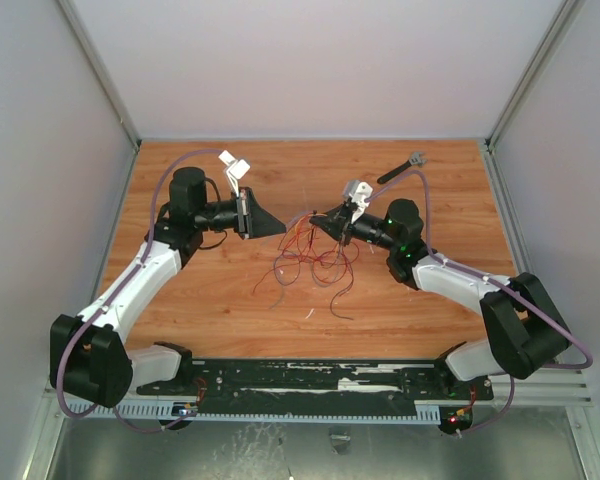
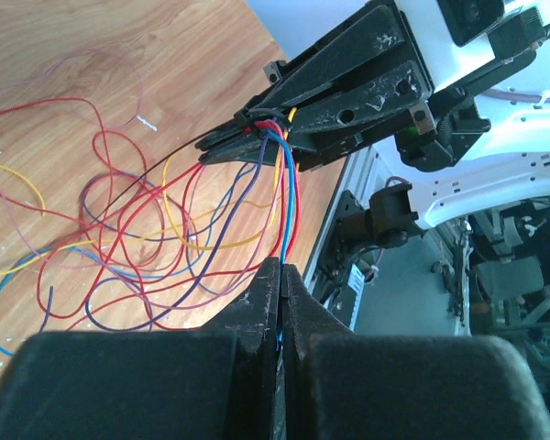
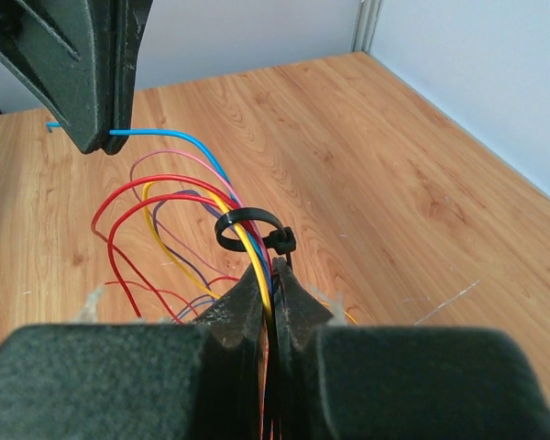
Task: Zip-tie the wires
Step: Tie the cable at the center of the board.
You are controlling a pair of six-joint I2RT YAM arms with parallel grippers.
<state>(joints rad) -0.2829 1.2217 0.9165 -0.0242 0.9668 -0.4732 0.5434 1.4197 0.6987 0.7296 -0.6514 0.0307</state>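
To the left of the zip tie (image 3: pixel 281 241), the left gripper (image 2: pixel 281 275) is clamped shut on 1 blue strand (image 3: pixel 179 137), held up off the wooden table (image 1: pixel 430 300). The rest of the wires (image 1: pixel 308 258) sag below the tie in red, yellow and purple loops onto the boards. The tie forms a small, slack ring around some of the strands. Directly behind the tie, the right gripper (image 3: pixel 273 275) is closed on the gathered bundle; whether it also nips the tie's tail cannot be told. Far to the right of the tie lies a short black tool (image 1: pixel 400 172). The threading looks done, the cinching not; the next move likely calls for drawing the tail through the head while the bundle is held firm.
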